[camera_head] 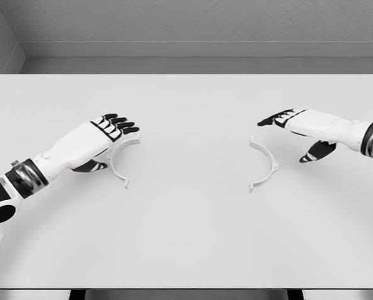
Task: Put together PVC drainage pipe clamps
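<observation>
early stage, nothing joined yet. 2 white half-clamps lying flat on the white counter [186, 250], well apart, open sides facing each other. left half-clamp [119, 167] partly under the left hand [114, 128], fingers curled down over its upper arc, seemingly closing on it but grip not clearly confirmed. right half-clamp [265, 164] untouched, just below and left of the right hand [293, 119], fingers stretched out and spread, thumb hanging, holding nothing. remaining: grasping both halves, bringing them together, mating the ends.

Two clamp halves on the table [186, 244] — left half [119, 167], right half [266, 164] — well apart.
</observation>
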